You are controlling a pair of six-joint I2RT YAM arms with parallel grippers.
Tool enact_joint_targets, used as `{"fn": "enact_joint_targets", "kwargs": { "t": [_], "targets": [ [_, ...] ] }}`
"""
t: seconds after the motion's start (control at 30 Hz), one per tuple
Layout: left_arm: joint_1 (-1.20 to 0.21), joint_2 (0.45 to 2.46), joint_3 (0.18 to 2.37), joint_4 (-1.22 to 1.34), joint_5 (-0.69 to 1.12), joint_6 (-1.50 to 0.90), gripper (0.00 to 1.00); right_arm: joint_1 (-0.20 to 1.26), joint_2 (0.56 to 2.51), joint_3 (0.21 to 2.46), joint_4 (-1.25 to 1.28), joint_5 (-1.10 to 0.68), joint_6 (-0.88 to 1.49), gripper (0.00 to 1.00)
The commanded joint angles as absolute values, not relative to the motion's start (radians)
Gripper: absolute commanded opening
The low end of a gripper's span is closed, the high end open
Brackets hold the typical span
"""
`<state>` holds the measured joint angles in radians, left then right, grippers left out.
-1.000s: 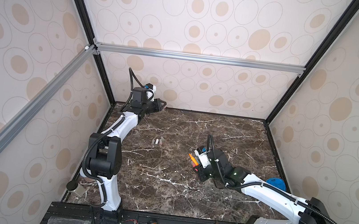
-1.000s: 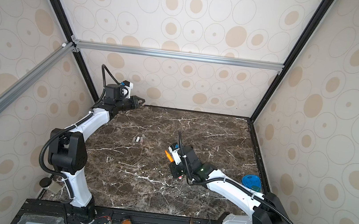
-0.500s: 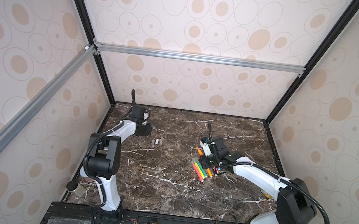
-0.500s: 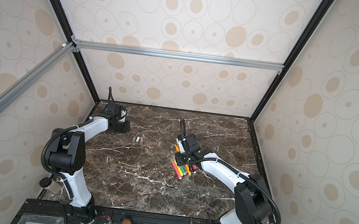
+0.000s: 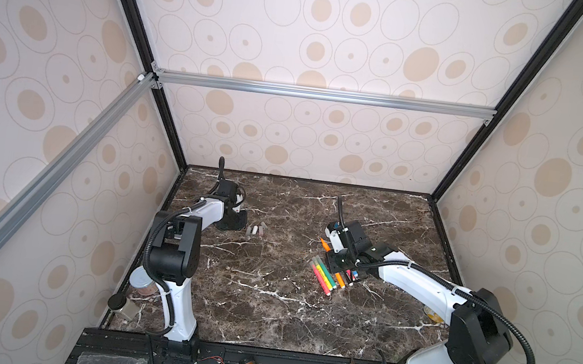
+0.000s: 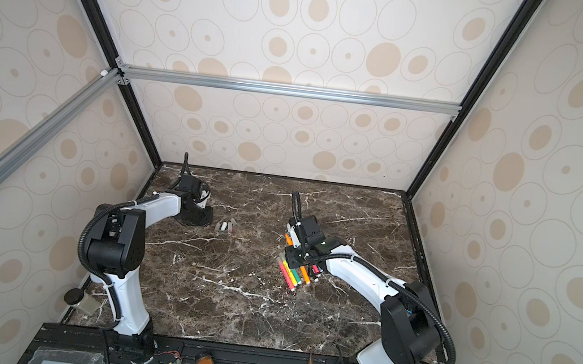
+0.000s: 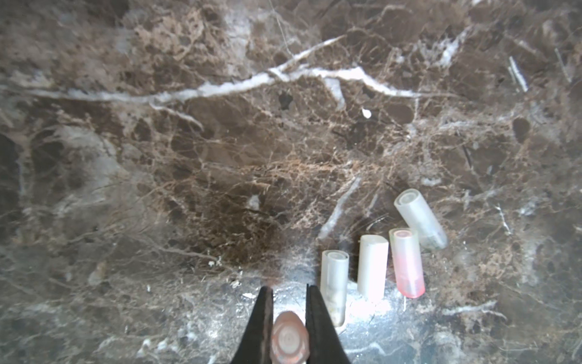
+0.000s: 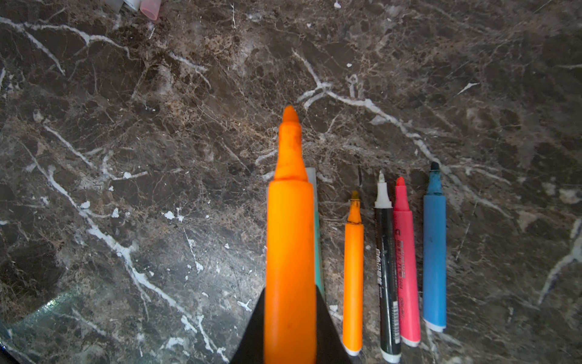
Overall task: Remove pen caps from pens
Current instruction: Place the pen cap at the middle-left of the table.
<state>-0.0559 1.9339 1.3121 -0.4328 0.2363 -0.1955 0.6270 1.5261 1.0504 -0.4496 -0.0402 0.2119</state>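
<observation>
The left claw [image 7: 286, 291] is pinched shut on a held cap [image 7: 288, 338]. The cap is a stubby round tube with a reddish tint, seen end-on, and its axis runs along the fingers. Just beside the claw four caps [image 7: 372, 268] lie on their sides. Three are parallel and the fourth is angled away. All are whitish plastic, three of them translucent, and one is flushed pink [image 7: 407, 263]. In a top view they sit at the far left of the table [image 5: 255, 230], just right of the claw.

The right claw [image 8: 289, 293] is clamped on an orange pen [image 8: 289, 220] with a smooth plastic barrel. Its bare tapered felt tip points away from the wrist, which is far-left in a top view [image 5: 324, 243]. Under it on the table, right of centre, a second orange pen [image 8: 353, 271], a black pen [image 8: 385, 268], a red pen [image 8: 407, 261] and a blue pen [image 8: 434, 252] lie side by side. All are uncapped, with tips pointing the same way. A green pen [image 8: 318, 252] is mostly hidden behind the held barrel. In a top view more pens [image 5: 323, 279] lie left of these, and their greyish far ends look like caps still on.

The table [image 5: 267, 301] is glossy dark brown marble with white veins. The walls [image 5: 337, 45] carry cream paper with beige dots and rings, framed by black posts and aluminium rails [image 5: 312, 93].
</observation>
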Motion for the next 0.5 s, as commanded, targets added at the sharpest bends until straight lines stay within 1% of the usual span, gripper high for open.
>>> {"fn": "enact_joint_targets", "kwargs": {
  "t": [0.0,0.47],
  "targets": [
    [-0.054,1.94,1.315,-0.454,0.274,-0.16,0.0,0.624,1.524,1.071,-0.476,-0.027,0.211,0.0],
    [-0.06,1.958,1.296,-0.451,0.271,-0.16,0.07,0.624,1.505,1.033,-0.463,-0.037,0.221,0.0]
  ]
}}
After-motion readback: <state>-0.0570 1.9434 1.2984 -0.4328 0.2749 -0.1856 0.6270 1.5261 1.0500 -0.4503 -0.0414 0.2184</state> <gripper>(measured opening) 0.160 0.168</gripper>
